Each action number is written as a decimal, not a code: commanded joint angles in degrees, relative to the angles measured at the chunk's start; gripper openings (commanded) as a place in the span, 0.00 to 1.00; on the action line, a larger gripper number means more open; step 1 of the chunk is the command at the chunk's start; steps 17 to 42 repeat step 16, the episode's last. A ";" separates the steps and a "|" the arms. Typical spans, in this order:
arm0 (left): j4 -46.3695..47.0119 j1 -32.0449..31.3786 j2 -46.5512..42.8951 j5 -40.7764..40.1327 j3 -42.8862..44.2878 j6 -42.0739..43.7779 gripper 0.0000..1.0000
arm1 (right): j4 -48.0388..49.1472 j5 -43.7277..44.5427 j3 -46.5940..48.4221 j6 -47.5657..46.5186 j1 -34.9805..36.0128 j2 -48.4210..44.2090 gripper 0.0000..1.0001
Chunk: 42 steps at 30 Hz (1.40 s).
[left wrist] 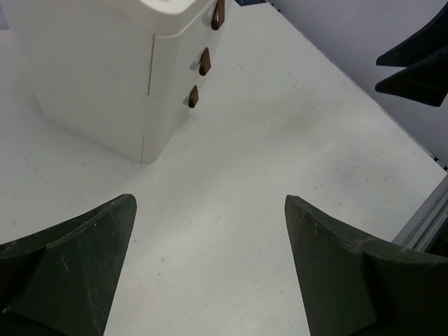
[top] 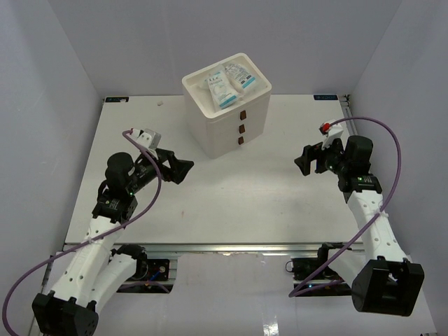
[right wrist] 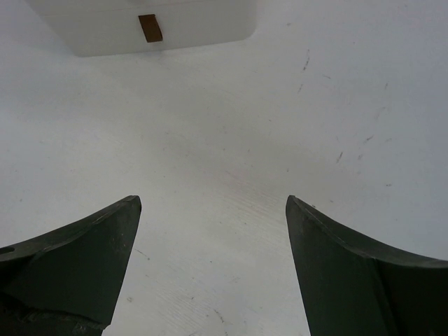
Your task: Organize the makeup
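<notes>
Clear packets (top: 227, 82) printed white and blue lie in the open top of the cream three-drawer box (top: 231, 129) at the back middle of the table. The sponges, pink case and small bottle are out of view. My left gripper (top: 185, 170) is open and empty, hovering left of the box; its fingers (left wrist: 84, 259) frame bare table. My right gripper (top: 302, 161) is open and empty, right of the box; its fingers (right wrist: 350, 266) frame bare table too.
The box's three drawers, each with a brown handle (left wrist: 204, 61), look shut; one handle (right wrist: 150, 28) shows in the right wrist view. The white table (top: 231, 203) is walled on three sides. The right gripper's fingers (left wrist: 416, 66) show at the left wrist view's edge.
</notes>
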 commanded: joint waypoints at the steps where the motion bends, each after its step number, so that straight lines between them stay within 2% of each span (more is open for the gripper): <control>1: 1.56 0.26 -4.37 0.92 -0.06 2.04 0.98 | 3.70 8.67 -2.91 4.25 -0.55 -3.70 0.90; 7: 1.49 0.26 -4.25 2.41 -0.63 1.72 0.98 | 5.44 14.25 -3.69 5.31 -1.85 -3.60 0.90; 16: 1.38 0.26 -3.62 1.72 -0.72 1.86 0.98 | 5.49 15.62 -4.67 6.33 -4.91 -5.47 0.90; 42: 1.38 0.26 -3.62 1.72 -0.72 1.86 0.98 | 5.49 15.62 -4.67 6.33 -4.91 -5.47 0.90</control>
